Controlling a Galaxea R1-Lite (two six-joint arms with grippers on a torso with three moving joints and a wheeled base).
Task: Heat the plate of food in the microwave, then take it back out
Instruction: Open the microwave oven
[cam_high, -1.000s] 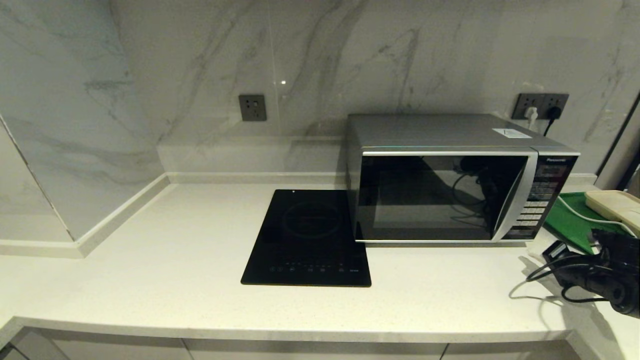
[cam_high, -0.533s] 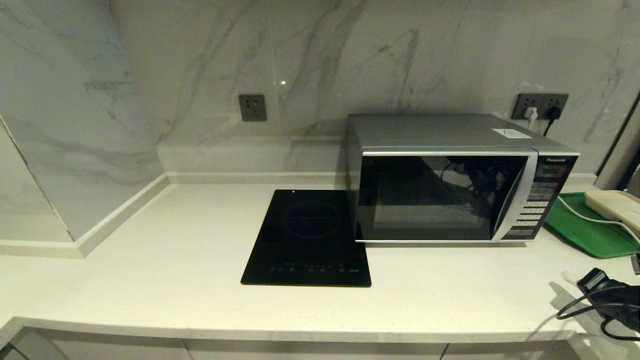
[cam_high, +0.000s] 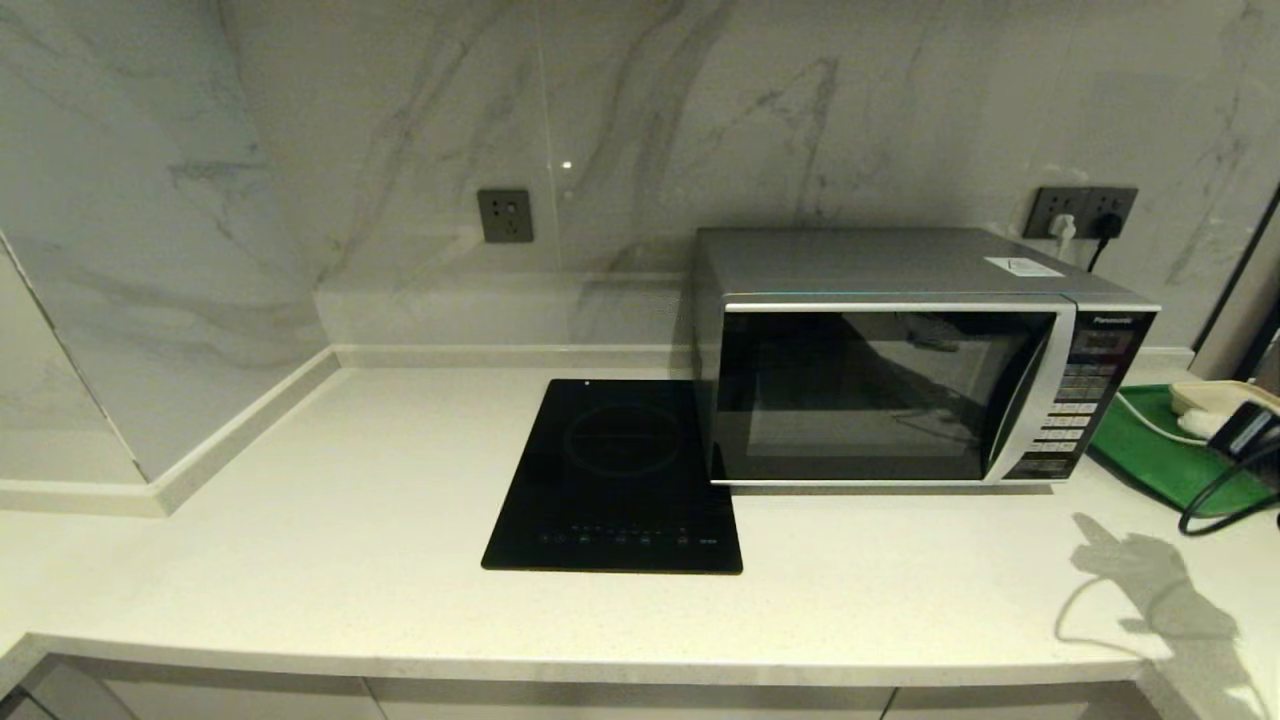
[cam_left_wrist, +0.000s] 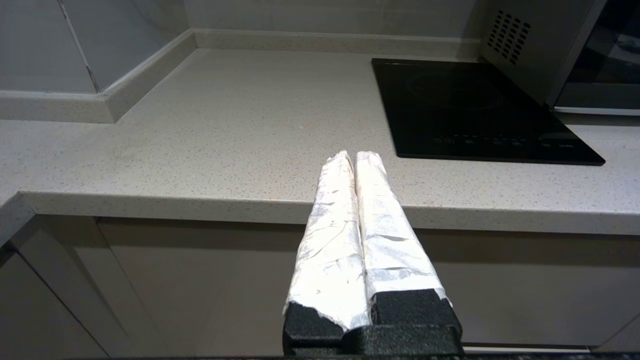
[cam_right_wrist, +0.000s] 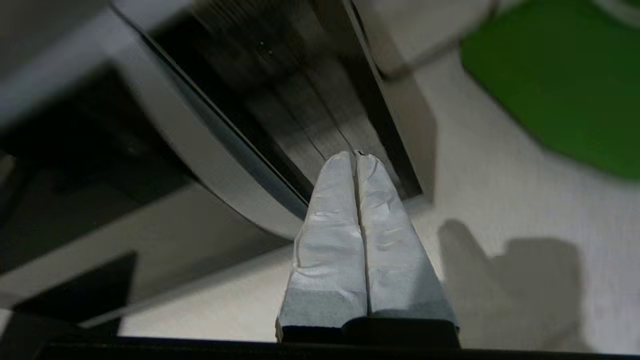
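Speckled stone counter (cam_high: 380, 520), marble wall. We see boxy silver microwave (cam_high: 900, 350) door closed. Right gripper (cam_right_wrist: 356, 156) near its panel, foil-wrapped fingers pressed together. Left gripper (cam_left_wrist: 354, 156) likewise, above counter edge.

Head cam sits high, looks forward and down across the counter (cam_high: 350, 520) to the marble wall, wide and far. Left wrist cam is low, just off the counter's front edge, looking along its closed pincer (cam_left_wrist: 355, 156) across the top toward the cooktop (cam_left_wrist: 470, 110); head view shares that cooktop and the microwave (cam_high: 900, 360). Right wrist cam is tilted, close on the microwave's button-panel corner and the green tray (cam_right_wrist: 560, 85), both also in the head view.
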